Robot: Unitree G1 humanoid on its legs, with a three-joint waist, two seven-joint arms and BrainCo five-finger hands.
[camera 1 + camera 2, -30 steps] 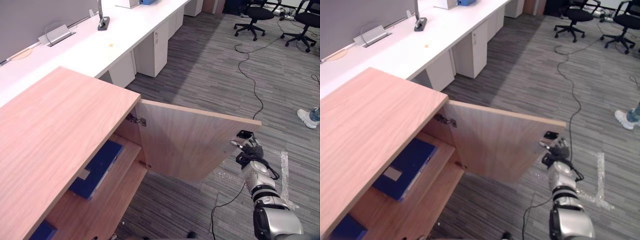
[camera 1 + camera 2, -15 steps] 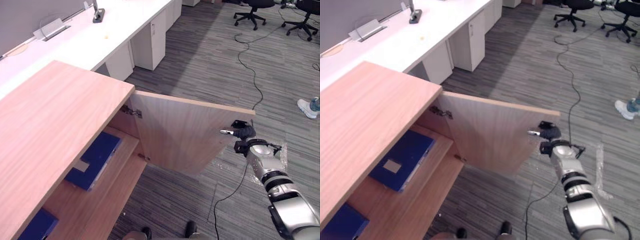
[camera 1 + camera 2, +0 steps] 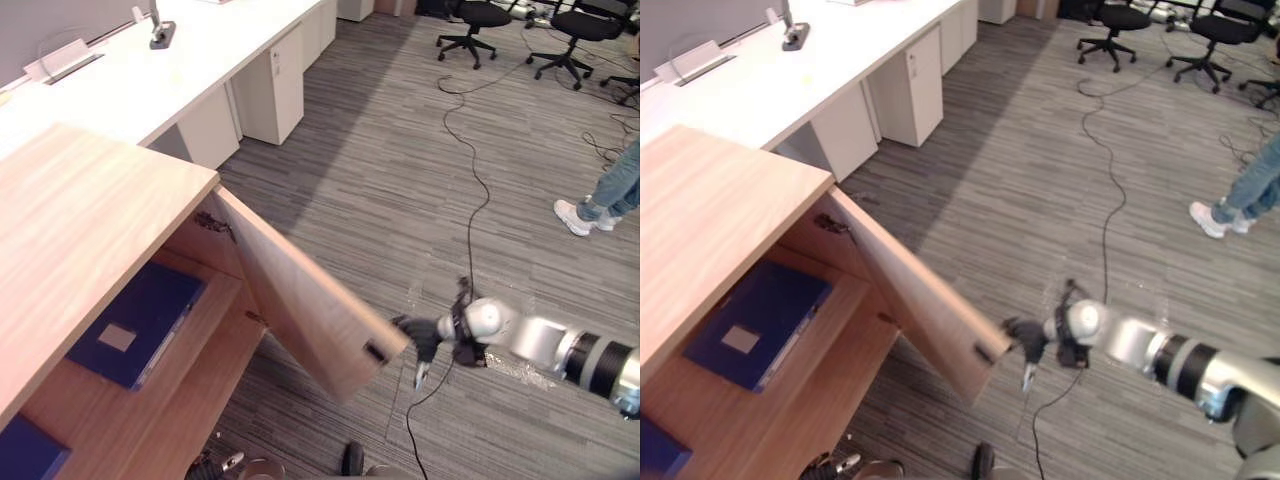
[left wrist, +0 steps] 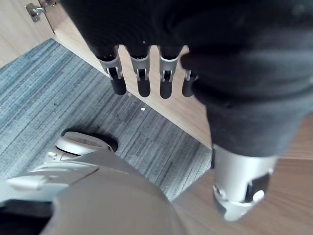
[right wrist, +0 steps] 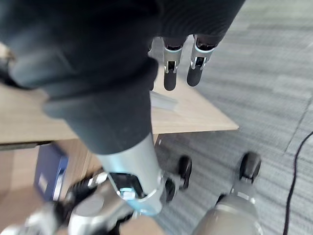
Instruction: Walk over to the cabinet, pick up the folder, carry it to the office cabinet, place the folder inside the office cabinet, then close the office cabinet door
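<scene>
One step of the task looks left, the closing of the door, since the blue folder already lies flat inside the office cabinet on its upper shelf, label side up, with its long side about parallel to the cabinet's front edge. A second blue thing sits on the same shelf, at the near corner. The door stands roughly half open, hinged at the far end of the opening, its free edge swung out over the carpet toward the robot's right. The right hand is at that free edge, just beside the dark fitting near the corner, fingers straight and loose around nothing. Whether they touch the panel or sit just off it I cannot tell from the eye views. The folder is well to the left of this hand, with the door between them, so the push should probably run leftward, toward the opening. The left hand hangs beside the cabinet's wooden side, fingers straight and empty, on the far side of the door from the free edge. A person stands well apart on the right.
</scene>
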